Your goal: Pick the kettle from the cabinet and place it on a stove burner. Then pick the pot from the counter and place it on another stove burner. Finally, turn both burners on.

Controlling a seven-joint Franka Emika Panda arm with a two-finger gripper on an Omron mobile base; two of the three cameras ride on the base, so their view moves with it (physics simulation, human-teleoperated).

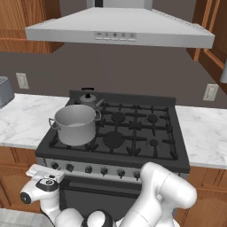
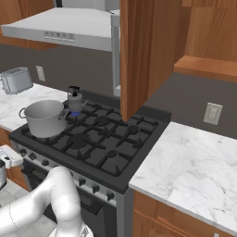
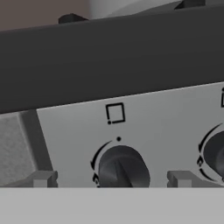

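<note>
Parked in front of the range point(image 1: 133, 153) right now. Biggest thing on it is the pot point(image 1: 75, 124), sitting on the front-left burner, up above and behind my fingers. The kettle point(image 1: 90, 101) is right behind it on the back-left burner, spout pointing right. In the right base view I think there's a blue glow under the kettle point(image 2: 74, 101), but it's tiny at that angle so I won't swear to it.

My gripper point(image 3: 112, 179) is low at the front panel, at the left end of the knob row. From the left base camera the hand point(image 1: 43, 178) sits just in front of the leftmost knobs. In the hand view the fingers point(image 3: 43, 178) are spread wide, gripping nothing, and one dark knob point(image 3: 122, 168) sits squarely between them, not touching either tip. A second knob point(image 3: 215, 154) is just outside the right finger. A little square marking point(image 3: 115, 113) is printed on the panel straight above the centred knob.
</note>
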